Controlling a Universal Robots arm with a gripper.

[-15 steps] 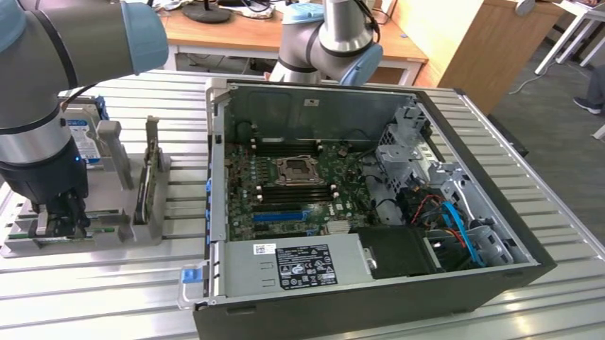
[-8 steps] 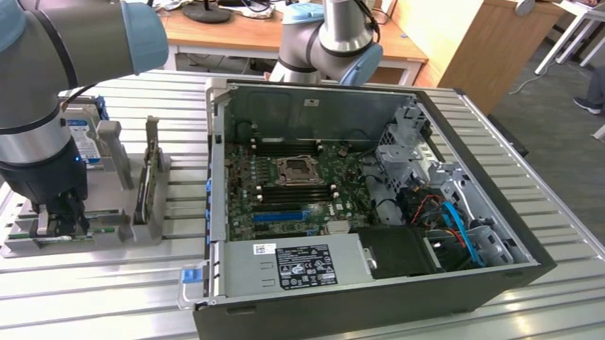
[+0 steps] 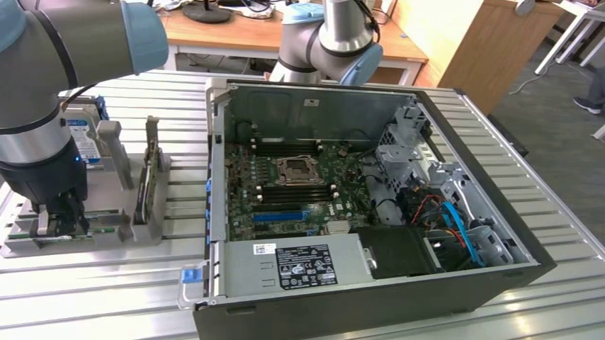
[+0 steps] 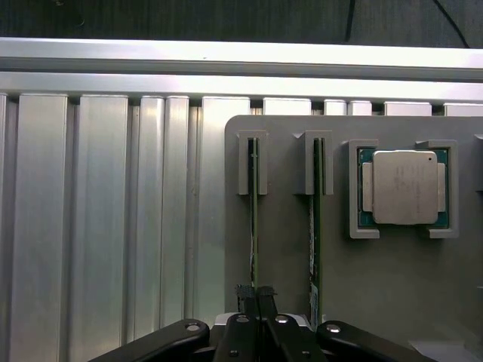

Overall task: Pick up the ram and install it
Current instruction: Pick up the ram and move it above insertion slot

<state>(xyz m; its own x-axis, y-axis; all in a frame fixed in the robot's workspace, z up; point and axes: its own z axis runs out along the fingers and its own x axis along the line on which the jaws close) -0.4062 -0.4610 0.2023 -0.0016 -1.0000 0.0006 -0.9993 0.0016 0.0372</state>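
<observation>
The ram (image 4: 253, 219) is a thin green stick standing on edge in a slot of the grey holder plate (image 4: 287, 264). My gripper (image 4: 255, 296) is shut on the stick's middle, its black fingers pressed together around the edge. A second stick (image 4: 315, 226) stands in the neighbouring slot. In the exterior view my gripper (image 3: 62, 216) reaches down into the grey holder (image 3: 113, 237) at the exterior view's left, beside the open computer case (image 3: 378, 290). The motherboard (image 3: 283, 191) lies exposed inside the case.
A square silver processor (image 4: 404, 187) sits in a pocket of the holder beside the sticks. A hard drive with a blue label (image 3: 83, 138) stands behind my arm. The ribbed aluminium table (image 3: 113, 297) surrounds the case. Cables and a drive cage fill the case's right side.
</observation>
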